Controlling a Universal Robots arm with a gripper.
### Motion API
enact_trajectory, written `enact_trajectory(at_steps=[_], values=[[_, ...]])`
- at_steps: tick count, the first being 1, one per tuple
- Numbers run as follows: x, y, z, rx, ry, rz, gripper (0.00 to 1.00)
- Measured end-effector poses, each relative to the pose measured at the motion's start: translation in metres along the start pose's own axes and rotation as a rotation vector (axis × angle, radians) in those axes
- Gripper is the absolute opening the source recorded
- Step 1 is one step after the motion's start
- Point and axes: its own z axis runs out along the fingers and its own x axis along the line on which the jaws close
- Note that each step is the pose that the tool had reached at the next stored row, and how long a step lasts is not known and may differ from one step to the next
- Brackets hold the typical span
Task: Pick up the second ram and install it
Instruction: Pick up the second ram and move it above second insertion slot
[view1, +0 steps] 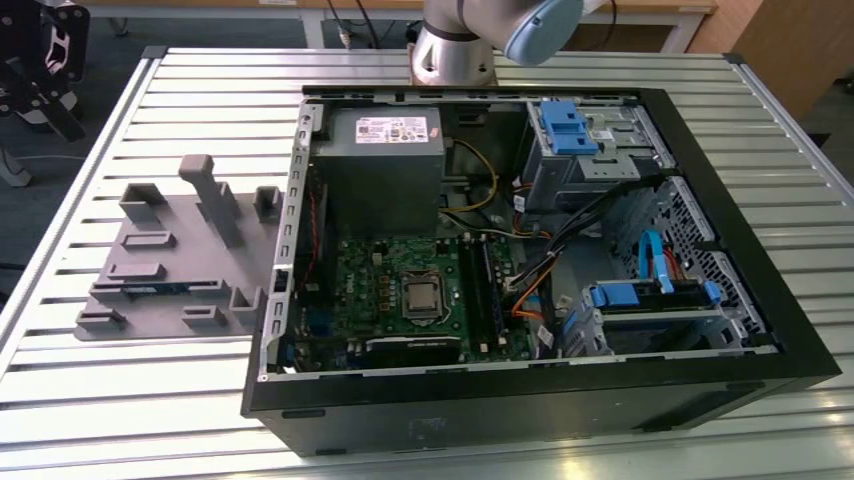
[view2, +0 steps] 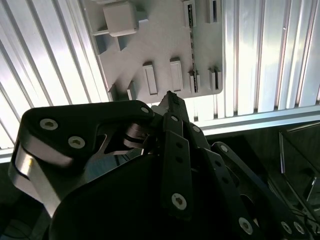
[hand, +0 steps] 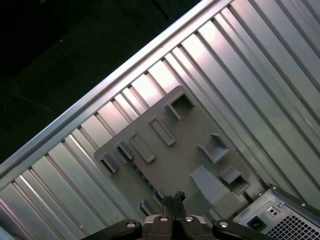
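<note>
Blue-green and thin, the second ram (view1: 154, 288) sits in a low slot near the front edge of the grey fixture plate (view1: 167, 245). The plate rests on the ribbed metal table (view1: 134, 400), at the exterior view's left of the open computer case (view1: 534, 400) with its green motherboard (view1: 387, 285). In both wrist views my gripper (hand: 173, 198) hangs above that plate, well clear of the stick. Its fingertips (view2: 170, 98) are pressed together and hold nothing.
</note>
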Motion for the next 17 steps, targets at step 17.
enact_trajectory(at_steps=[17], values=[[0.0003,0.0004,0.002,-0.0055,-0.0048,-0.157,0.11]])
